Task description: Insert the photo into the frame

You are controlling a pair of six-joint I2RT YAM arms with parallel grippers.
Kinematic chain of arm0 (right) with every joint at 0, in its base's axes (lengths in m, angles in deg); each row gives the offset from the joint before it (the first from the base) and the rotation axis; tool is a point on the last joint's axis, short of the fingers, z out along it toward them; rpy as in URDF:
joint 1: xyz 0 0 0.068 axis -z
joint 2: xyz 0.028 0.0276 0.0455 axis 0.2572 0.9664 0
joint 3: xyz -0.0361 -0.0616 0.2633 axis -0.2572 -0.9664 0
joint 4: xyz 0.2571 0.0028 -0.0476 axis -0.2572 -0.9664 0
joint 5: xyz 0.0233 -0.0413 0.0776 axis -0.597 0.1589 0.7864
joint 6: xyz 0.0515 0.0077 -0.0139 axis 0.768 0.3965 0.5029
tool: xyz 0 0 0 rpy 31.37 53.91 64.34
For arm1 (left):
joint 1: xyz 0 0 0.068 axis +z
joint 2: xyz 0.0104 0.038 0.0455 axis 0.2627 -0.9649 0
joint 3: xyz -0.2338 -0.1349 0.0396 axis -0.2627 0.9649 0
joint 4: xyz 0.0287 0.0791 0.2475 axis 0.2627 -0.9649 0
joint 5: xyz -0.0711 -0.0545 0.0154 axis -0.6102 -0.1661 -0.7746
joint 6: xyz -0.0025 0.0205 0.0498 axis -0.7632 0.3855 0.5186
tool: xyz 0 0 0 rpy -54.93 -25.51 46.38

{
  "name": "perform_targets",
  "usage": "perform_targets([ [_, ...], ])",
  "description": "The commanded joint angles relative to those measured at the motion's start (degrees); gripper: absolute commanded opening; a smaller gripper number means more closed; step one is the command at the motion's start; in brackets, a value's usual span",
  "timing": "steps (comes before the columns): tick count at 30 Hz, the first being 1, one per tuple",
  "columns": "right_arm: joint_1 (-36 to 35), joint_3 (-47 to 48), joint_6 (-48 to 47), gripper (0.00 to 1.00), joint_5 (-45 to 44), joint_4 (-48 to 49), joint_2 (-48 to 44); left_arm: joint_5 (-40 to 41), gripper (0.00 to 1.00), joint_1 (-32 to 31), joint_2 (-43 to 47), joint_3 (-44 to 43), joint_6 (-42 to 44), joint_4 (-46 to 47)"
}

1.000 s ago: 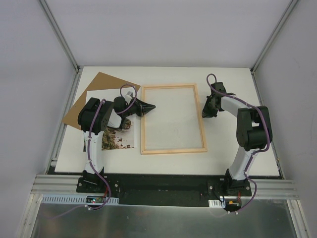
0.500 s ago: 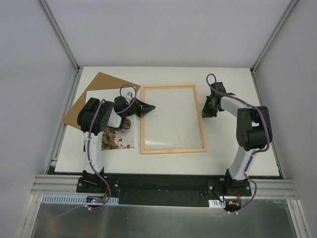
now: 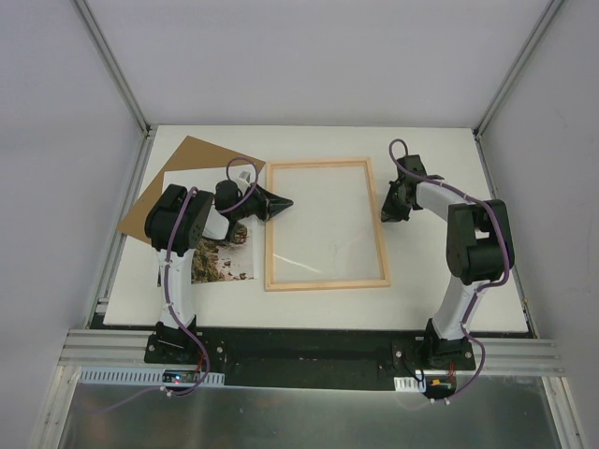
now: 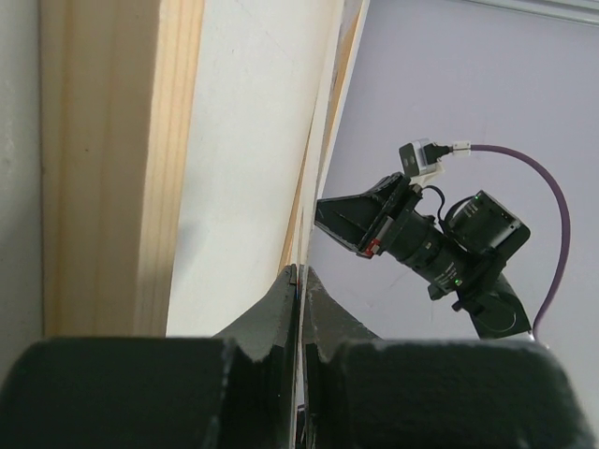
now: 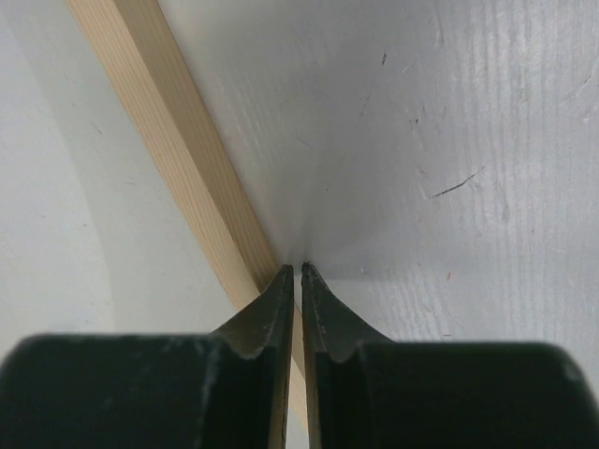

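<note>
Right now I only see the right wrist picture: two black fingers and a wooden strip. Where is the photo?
Observer: The photo lies flat on the table beside the frame, on its left, partly under the left arm.
Operator: Is any of it inside the frame?
Observer: No. In the top view the frame holds only its clear pane.
Operator: What is the other arm doing?
Observer: The left end effector is shut and reaches over the frame's left rail.
</note>
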Motion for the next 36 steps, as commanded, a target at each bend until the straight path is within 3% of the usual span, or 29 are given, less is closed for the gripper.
perform_targets([
  [1, -0.8, 1.5, -0.3, 0.10, 0.2, -1.0, 0.0, -0.6, 0.00, 0.0, 3.2, -1.3, 2.5, 1.5],
  [36, -1.2, 1.6, -0.2, 0.10, 0.2, -1.0, 0.2, 0.0, 0.00, -0.9, 4.1, 1.0, 8.6, 2.3],
])
